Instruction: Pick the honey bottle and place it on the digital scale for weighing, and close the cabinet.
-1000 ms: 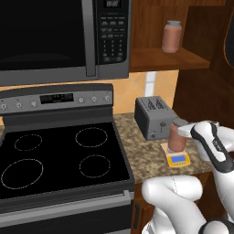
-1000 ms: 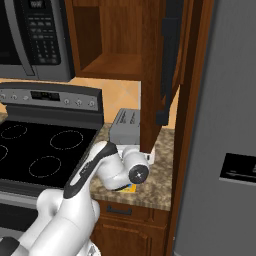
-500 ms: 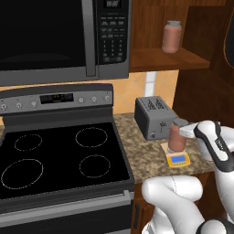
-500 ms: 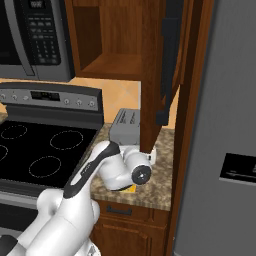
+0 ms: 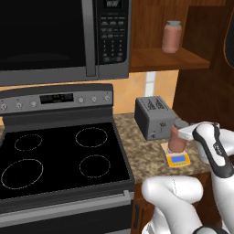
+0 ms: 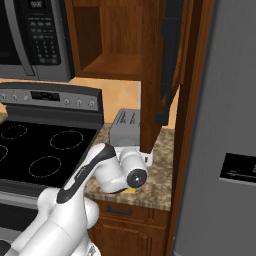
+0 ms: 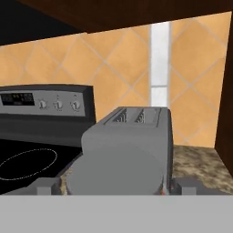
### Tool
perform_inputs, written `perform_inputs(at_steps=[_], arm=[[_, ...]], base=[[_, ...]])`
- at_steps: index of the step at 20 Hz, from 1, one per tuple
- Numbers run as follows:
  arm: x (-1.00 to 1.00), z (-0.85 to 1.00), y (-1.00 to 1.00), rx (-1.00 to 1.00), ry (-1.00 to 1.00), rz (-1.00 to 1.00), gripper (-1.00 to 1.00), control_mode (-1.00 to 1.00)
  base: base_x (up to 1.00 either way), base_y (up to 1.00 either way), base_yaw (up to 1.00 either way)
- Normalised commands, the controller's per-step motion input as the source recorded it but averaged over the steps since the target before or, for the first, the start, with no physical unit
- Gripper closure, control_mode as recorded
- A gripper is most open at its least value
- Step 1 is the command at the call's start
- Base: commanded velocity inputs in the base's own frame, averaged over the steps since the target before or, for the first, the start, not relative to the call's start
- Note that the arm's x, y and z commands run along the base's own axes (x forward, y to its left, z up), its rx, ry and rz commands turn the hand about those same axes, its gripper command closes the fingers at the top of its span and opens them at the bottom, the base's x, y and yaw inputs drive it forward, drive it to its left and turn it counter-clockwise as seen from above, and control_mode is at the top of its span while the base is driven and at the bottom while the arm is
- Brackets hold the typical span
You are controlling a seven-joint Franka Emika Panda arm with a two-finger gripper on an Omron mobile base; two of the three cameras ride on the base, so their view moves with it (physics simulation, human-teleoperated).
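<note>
Gripper [image 7: 118, 185] sits open, jaws spread on either side of the honey bottle [image 5: 175, 144] with a gap showing between each fingertip [image 7: 47, 184] and the grey cap, so nothing is gripped. Bottle stands upright on the scale [image 5: 178, 159], just in front of the toaster [image 5: 153, 116] and toward its right end, on the countertop [image 5: 141, 155]. Key relation: bottle is directly ahead of the gripper and between the jaws, long axis vertical, gripper coming in level from the side away from the toaster. Placement looks done, so next move is likely a straight pull-back away from the toaster without clipping the bottle. Risk: a finger brushing the cap and tipping it off the small plate. Cabinet door [image 6: 170, 60] hangs open above and right of the toaster, seen edge-on in the right base view, black handle [image 6: 162, 117] at its lower edge; closing it remains. Paler jar [image 5: 172, 36] is on the cabinet shelf [image 5: 160, 58] above the toaster, not part of this.
</note>
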Motion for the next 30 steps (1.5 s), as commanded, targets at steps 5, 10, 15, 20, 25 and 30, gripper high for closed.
perform_inputs(at_steps=[5,10,15,20,25,30], arm=[[-0.08,0.03,0.0,0.0,0.0,0.0,-1.0,-1.0],[-0.02,0.08,0.0,0.0,-0.02,0.0,-1.0,-1.0],[-0.31,0.57,0.0,0.0,-0.19,0.0,-1.0,-1.0],[-0.53,0.57,0.03,0.0,-0.35,0.0,-1.0,-1.0],[-0.85,0.75,0.27,-0.04,-0.37,-0.04,-1.0,-1.0],[-0.73,0.88,0.83,-0.28,-0.35,-0.12,-1.0,-1.0]], base=[[0.0,0.0,0.0],[0.0,0.0,0.0],[0.0,0.0,0.0],[0.0,0.0,0.0],[0.0,0.0,0.0],[0.0,0.0,0.0]])
